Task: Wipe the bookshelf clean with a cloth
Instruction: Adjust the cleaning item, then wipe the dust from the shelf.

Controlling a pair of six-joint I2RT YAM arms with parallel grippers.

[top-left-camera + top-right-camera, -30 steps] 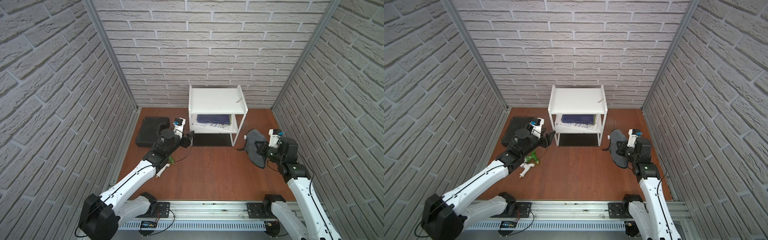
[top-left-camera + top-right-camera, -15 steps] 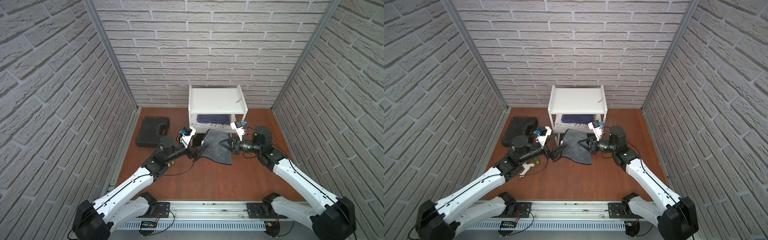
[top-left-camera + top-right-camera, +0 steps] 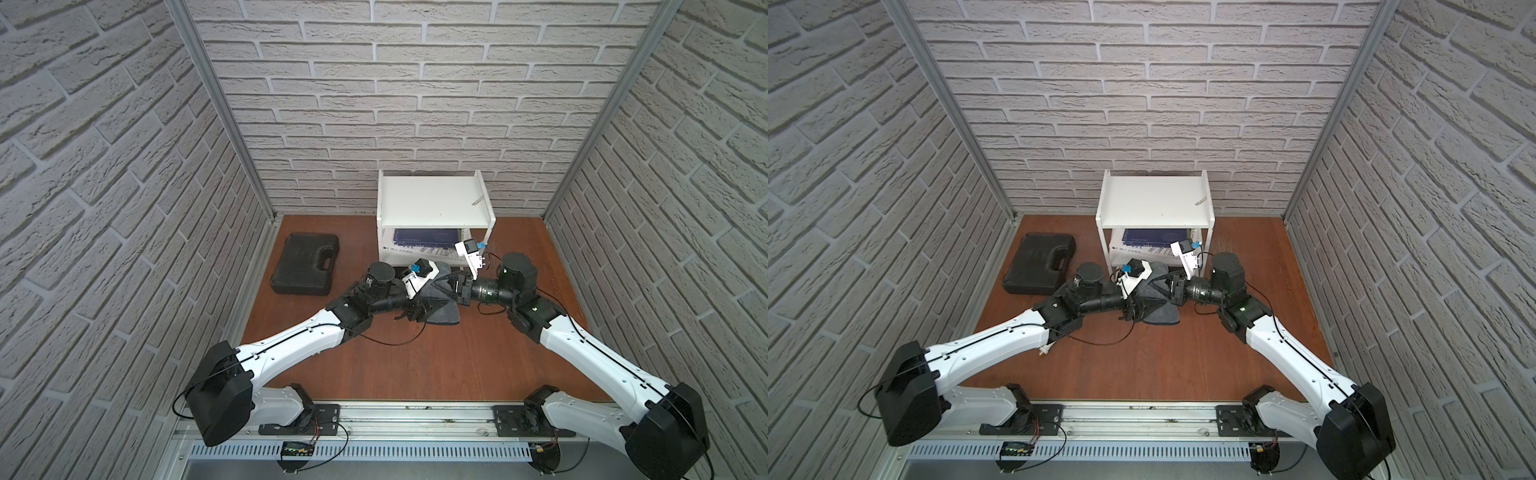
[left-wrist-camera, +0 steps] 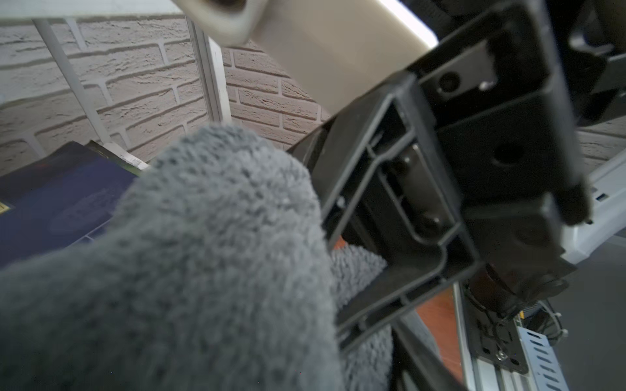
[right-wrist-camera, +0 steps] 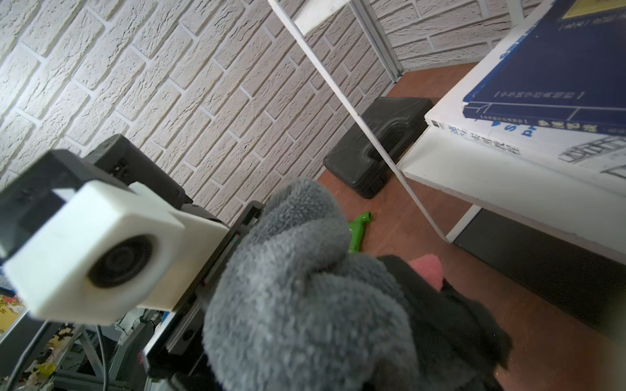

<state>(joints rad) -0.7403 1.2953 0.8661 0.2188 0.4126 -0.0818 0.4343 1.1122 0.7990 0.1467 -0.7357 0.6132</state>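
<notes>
The cloth point(image 3: 445, 318) is clamped by the right gripper point(image 3: 451, 287) just before the bookshelf point(image 3: 432, 199) edge. Open floor point(image 3: 436, 365) is left nearer. The left gripper point(image 3: 419, 309) is buried in cloth; its grip cannot be told.

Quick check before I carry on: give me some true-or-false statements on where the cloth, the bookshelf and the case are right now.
1. The cloth lies on the top board of the bookshelf. False: it is in front of the bookshelf, off its boards.
2. The right gripper is shut on the cloth. True.
3. There are books on the lower board. True.
4. The black case sits on the right arm's side of the bookshelf. False: it is on the left arm's side.
</notes>
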